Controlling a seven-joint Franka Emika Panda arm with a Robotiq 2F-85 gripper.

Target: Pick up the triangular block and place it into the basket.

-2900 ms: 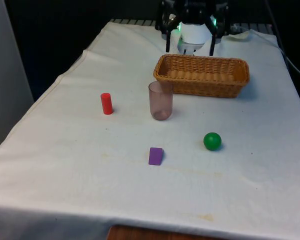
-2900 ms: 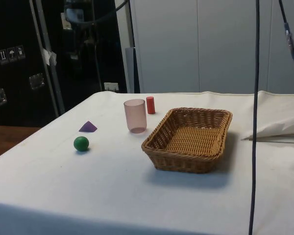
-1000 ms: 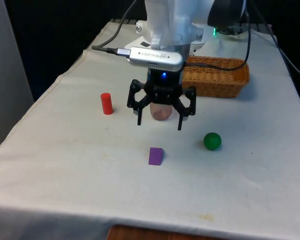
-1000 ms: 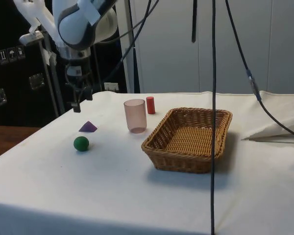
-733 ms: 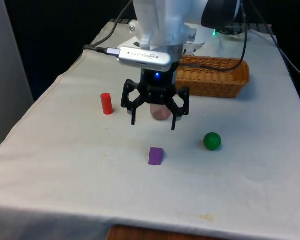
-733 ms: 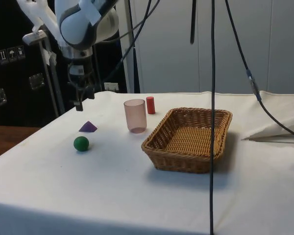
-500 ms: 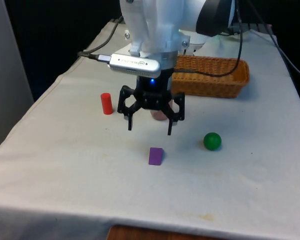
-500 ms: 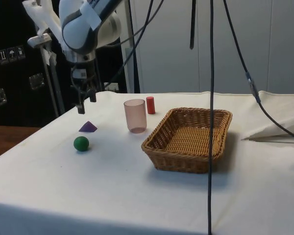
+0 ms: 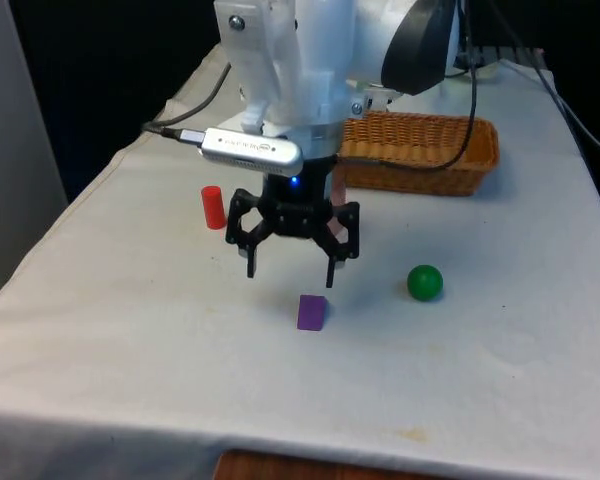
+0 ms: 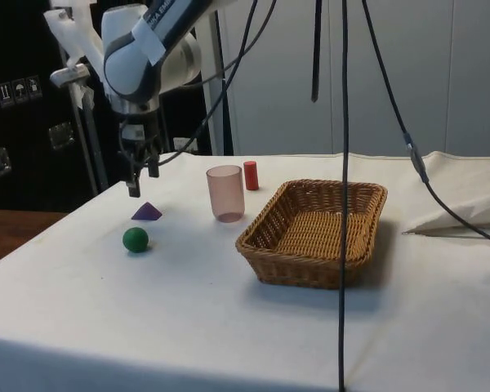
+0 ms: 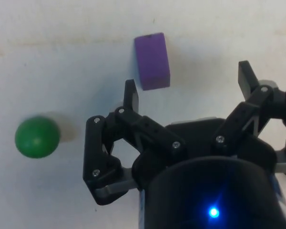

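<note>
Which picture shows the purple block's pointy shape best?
The side view: the purple triangular block shows its peaked outline there. From the front and the wrist it looks like a plain rectangle.

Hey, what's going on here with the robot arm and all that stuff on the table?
The gripper hangs open just above the purple triangular block, which lies on the white cloth, not yet grasped. The wicker basket where it should go sits farther back. A green ball, a red cylinder and a pink tumbler stand untouched nearby.
</note>
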